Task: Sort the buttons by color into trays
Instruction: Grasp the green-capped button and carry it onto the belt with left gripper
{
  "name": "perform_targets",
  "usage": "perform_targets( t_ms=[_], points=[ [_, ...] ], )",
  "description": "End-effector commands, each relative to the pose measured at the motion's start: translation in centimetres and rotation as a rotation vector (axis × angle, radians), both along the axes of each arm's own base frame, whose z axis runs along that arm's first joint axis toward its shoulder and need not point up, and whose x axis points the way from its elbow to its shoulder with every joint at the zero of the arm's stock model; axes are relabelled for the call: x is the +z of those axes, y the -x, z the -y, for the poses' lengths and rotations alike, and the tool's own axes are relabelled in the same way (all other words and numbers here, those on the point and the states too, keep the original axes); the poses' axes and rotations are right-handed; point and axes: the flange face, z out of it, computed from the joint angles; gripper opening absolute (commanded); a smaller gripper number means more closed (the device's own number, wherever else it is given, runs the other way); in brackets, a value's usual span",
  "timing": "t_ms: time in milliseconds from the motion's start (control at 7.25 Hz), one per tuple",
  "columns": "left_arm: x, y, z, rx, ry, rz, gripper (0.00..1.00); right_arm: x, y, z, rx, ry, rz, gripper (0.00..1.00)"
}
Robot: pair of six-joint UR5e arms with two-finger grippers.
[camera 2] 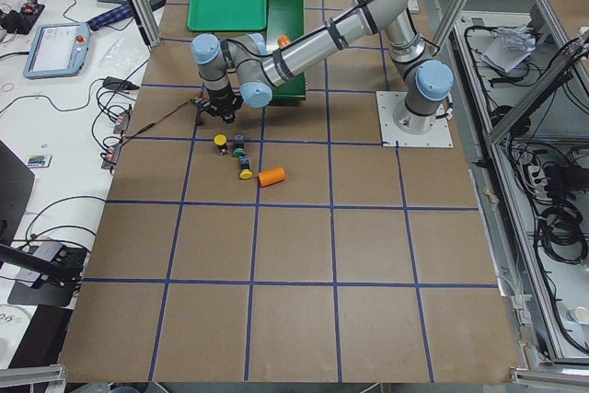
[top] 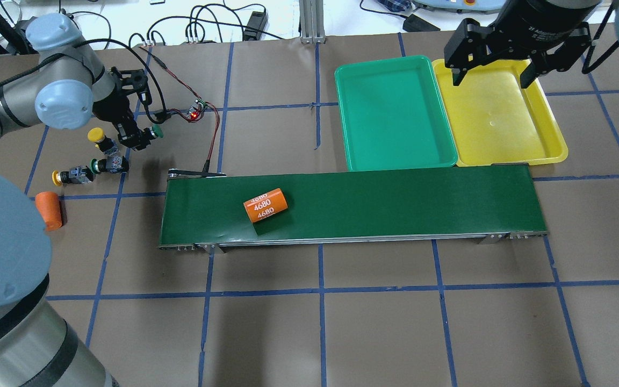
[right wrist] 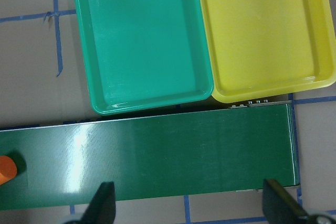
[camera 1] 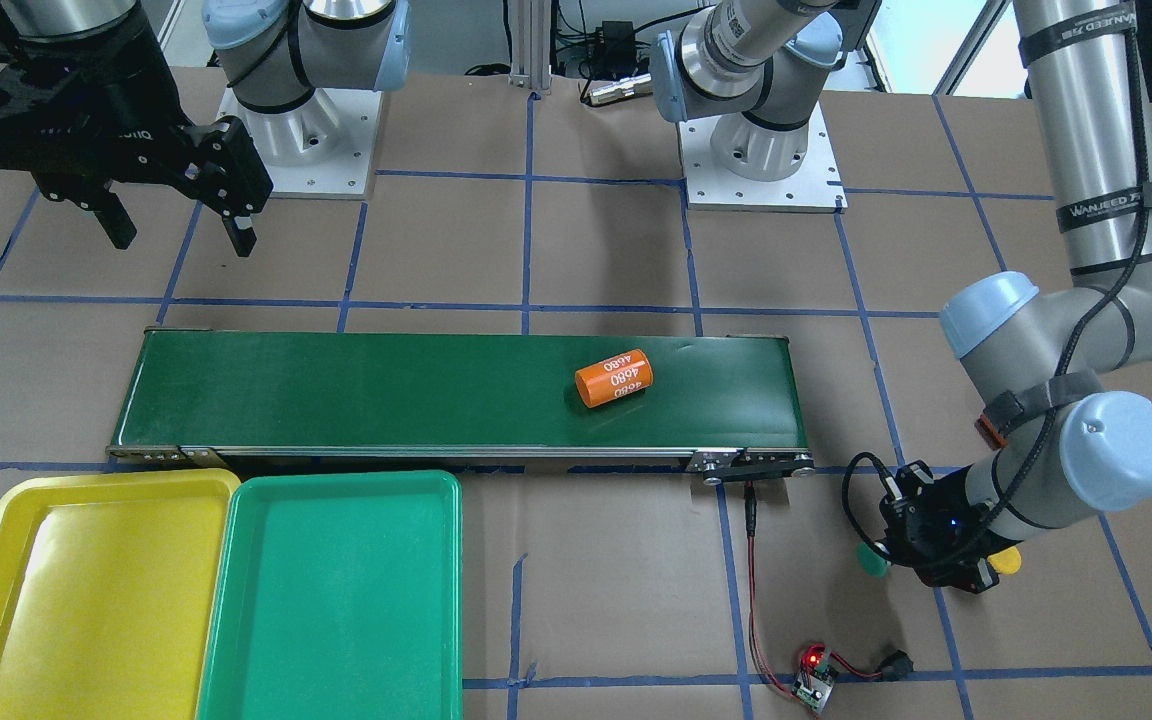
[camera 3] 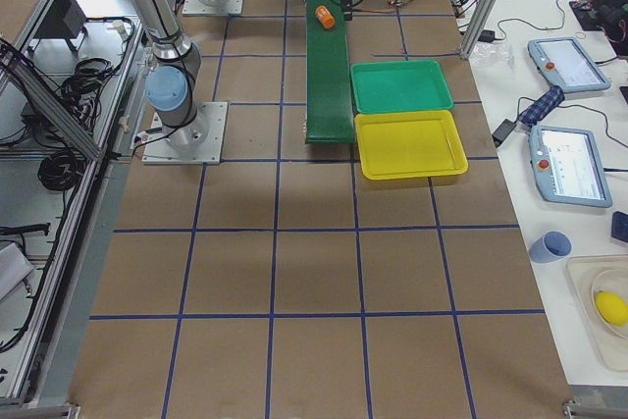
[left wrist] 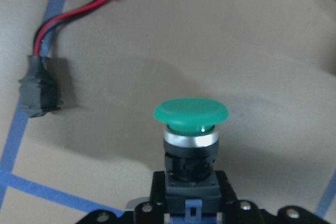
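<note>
My left gripper (top: 138,138) is low over the table at the far left, shut on the black body of a green button (left wrist: 190,114). The button's cap (top: 156,130) sticks out sideways. Three more buttons lie close by on the brown table: a yellow one (top: 96,135), a green one (top: 106,164) and a yellow one (top: 69,176). My right gripper (top: 495,70) is open and empty, held high over the conveyor belt. The green tray (top: 395,113) lies beside the yellow one. Both trays are empty.
A long dark-green conveyor belt (top: 395,204) runs across the middle and carries an orange cylinder (top: 265,205). A second orange cylinder (top: 49,210) lies on the table left of the buttons. A small circuit board (top: 198,114) with red and black wires lies near my left gripper.
</note>
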Motion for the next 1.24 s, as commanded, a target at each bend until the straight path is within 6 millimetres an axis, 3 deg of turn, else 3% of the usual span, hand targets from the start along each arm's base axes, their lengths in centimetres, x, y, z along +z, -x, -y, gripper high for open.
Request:
perform_targets(
  t_ms=[0, 138, 414, 552, 690, 828, 966, 1103],
  points=[
    [5.2, 6.4, -5.0, -0.068, 0.003, 0.008, 0.00, 0.0, 0.0, 0.0, 0.019, 0.002, -0.007, 1.00],
    [4.5, 10.1, -9.9, 0.010, -0.043, 0.009, 0.00, 0.0, 0.0, 0.0, 0.019, 0.001, -0.007, 1.00],
    [2.1, 15.6, -16.8, -0.035, 0.013, 0.024, 0.00, 0.0, 0.0, 0.0, 0.019, -0.004, -0.007, 1.00],
    [2.2, 16.4, -18.9, -0.043, 0.010, 0.023, 0.00, 0.0, 0.0, 0.0, 0.019, -0.004, -0.007, 1.00],
    [1.5, 16.4, -19.1, -0.050, -0.002, 0.020, 0.00, -0.1, 0.0, 0.0, 0.019, -0.007, -0.007, 1.00],
    [0.7, 16.5, -18.5, -0.035, 0.004, 0.011, 0.74, -0.2, 0.0, 0.0, 0.019, -0.010, -0.007, 1.00],
    [1.4, 16.3, -18.1, -0.025, 0.026, 0.010, 0.99, -0.3, 0.0, 0.1, 0.019, -0.011, -0.005, 1.00],
    [3.7, 16.1, -18.0, 0.037, 0.063, 0.015, 0.99, -0.3, 0.0, 0.0, 0.019, -0.010, -0.005, 1.00]
  ],
)
